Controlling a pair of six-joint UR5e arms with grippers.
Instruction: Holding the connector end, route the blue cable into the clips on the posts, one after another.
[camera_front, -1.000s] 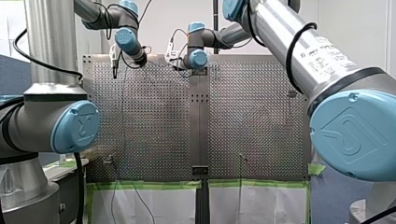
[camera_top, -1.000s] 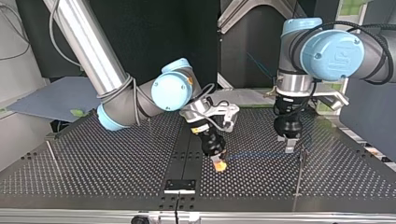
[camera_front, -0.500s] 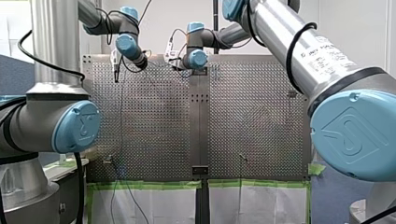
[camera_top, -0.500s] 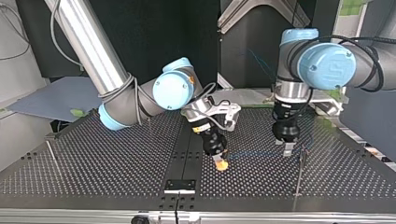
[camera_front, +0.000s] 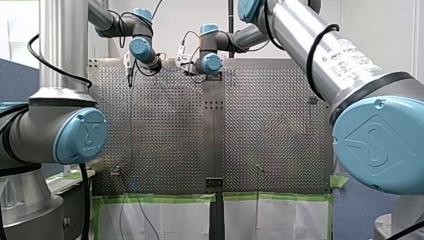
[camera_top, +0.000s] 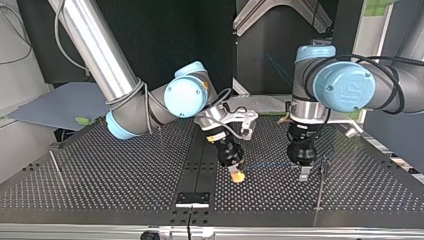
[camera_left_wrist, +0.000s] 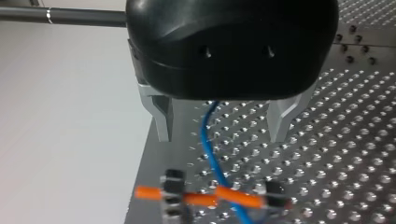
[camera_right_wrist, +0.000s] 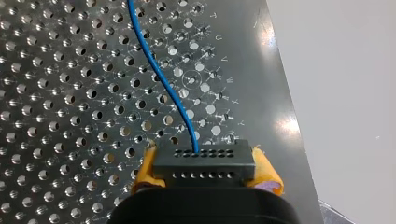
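My right gripper (camera_right_wrist: 205, 171) clamps the connector (camera_right_wrist: 204, 161); my left gripper (camera_left_wrist: 220, 133) straddles the blue cable (camera_left_wrist: 206, 144), open; next, pinch it lightly.

Blue cable (camera_right_wrist: 161, 79): thin and gently curved over the perforated tabletop (camera_right_wrist: 70, 116). Its end enters a black connector (camera_right_wrist: 204, 163) with rows of holes, clamped between the yellow pads (camera_right_wrist: 267, 173) of my right claw (camera_right_wrist: 205, 169). In the top view it runs level toward a thin upright post (camera_top: 320, 187).
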